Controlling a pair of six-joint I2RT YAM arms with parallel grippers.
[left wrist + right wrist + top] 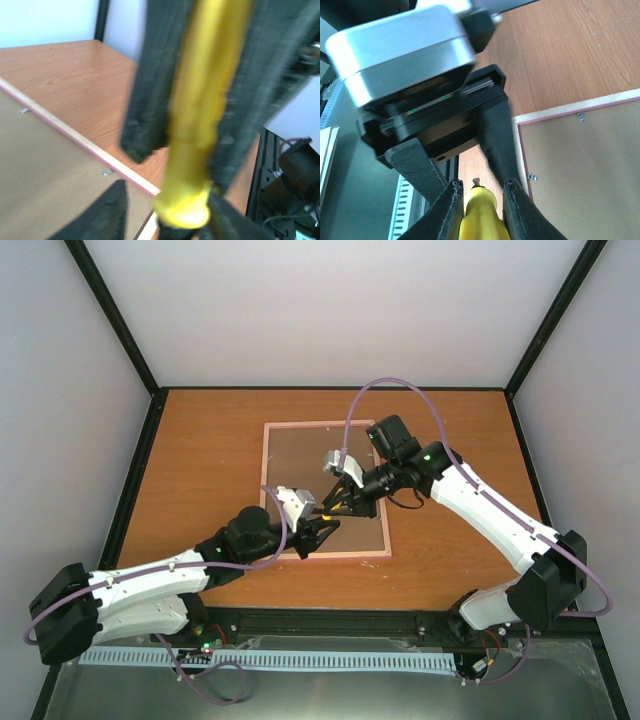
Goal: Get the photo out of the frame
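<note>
Right wrist: my right pincer (482,186) clamps the yellow tool (477,216) over the frame (580,107).
Left pincer's (318,529) grip unclear; I'd loosen it only once the right holds firm.

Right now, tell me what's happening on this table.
The frame lies face down on the table, brown backing board up; the photo is out of sight. Both arms meet over its near half. The right gripper is clamped on a yellow tool, while the left gripper has its jaws slightly apart around the tool's end.
</note>
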